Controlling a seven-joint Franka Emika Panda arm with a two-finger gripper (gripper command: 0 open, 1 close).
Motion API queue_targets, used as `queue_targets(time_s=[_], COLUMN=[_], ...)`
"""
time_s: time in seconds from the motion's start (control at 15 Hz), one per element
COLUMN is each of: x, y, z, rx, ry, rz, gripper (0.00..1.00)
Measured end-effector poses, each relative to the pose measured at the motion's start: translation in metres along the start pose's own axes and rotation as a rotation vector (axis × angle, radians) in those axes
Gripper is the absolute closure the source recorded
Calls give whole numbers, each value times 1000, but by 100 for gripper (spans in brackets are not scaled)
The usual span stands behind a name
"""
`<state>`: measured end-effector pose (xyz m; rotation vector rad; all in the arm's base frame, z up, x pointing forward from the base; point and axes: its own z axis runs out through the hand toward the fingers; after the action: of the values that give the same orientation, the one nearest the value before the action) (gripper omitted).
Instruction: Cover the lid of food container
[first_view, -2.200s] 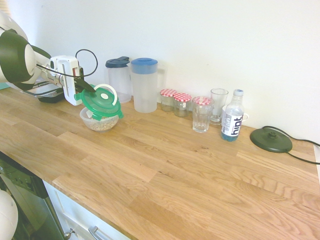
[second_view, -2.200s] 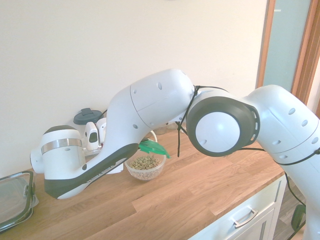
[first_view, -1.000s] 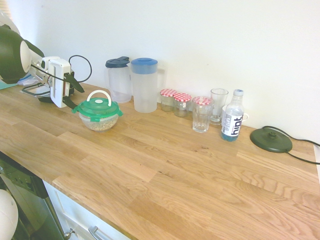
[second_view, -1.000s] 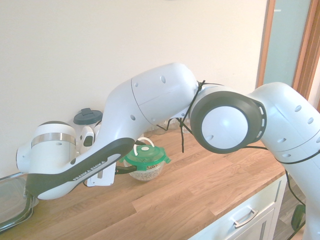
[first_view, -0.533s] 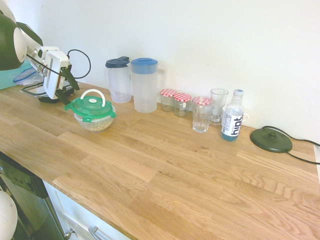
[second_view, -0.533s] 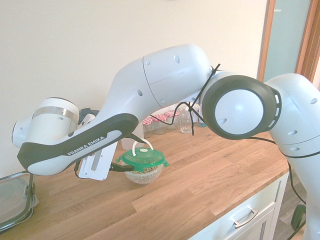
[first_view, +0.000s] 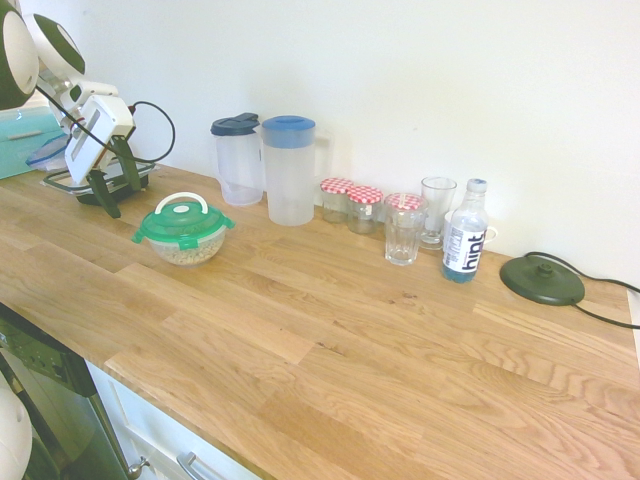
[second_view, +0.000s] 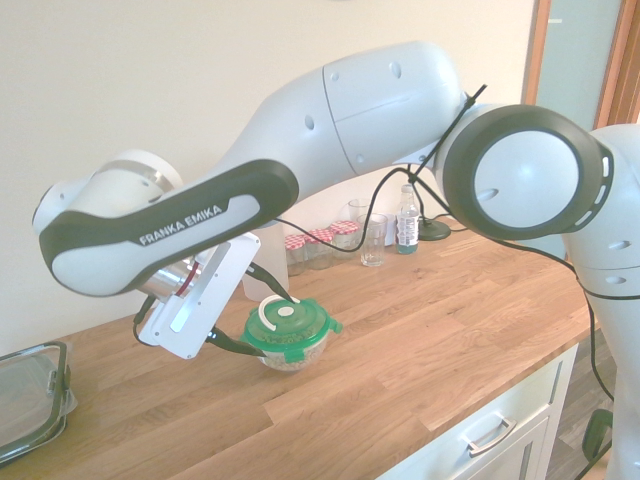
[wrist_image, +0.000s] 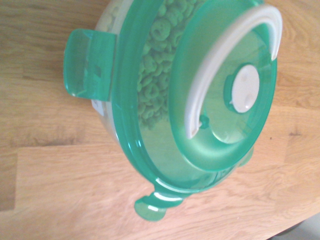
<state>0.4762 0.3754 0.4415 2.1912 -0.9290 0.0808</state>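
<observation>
The green lid (first_view: 183, 221), with its white ring handle, sits on top of the food container (first_view: 186, 251), a small clear bowl of pale grains on the wooden counter. Another angle shows the lid (second_view: 290, 324) level on the food container (second_view: 291, 359). My gripper (first_view: 114, 184) is open and hangs just left of the bowl and slightly above it, tilted, with nothing between its fingers. From the other side, the gripper (second_view: 250, 316) has one dark finger low beside the bowl and the other above the lid's edge. The wrist view is filled by the lid (wrist_image: 215, 95), with grains visible through it.
A clear black-rimmed box (first_view: 120, 180) lies behind the gripper near the wall. Two pitchers (first_view: 289, 170) stand behind the bowl, with red-checked jars (first_view: 351, 206), glasses (first_view: 403, 229), a water bottle (first_view: 464, 233) and a black round base (first_view: 542, 279) to their right. The counter's front edge runs along the lower left.
The gripper has opened fully, let go of the lid and drawn back away from the bowl. The lid now sits on the container, which slid slightly left.
</observation>
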Motion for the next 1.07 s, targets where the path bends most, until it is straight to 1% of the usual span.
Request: queue_targets(time_s=[0.2,0.33,0.4,0.6,0.8,0.93,1.0,1.07], x=[19,38,58,122,161,180,188,195], y=[41,75,93,124,151,181,201,222], z=[-20,-20,-14,27,76,107,122,141], rx=[93,182,233,393,554,651,684,697], ry=[-146,-209,-232,-321,-395,-390,-371,-347], rz=[-89,-143,-168,-208,-226,-238,-236,-224], gripper=[0,0,0,0,0,0,0,0])
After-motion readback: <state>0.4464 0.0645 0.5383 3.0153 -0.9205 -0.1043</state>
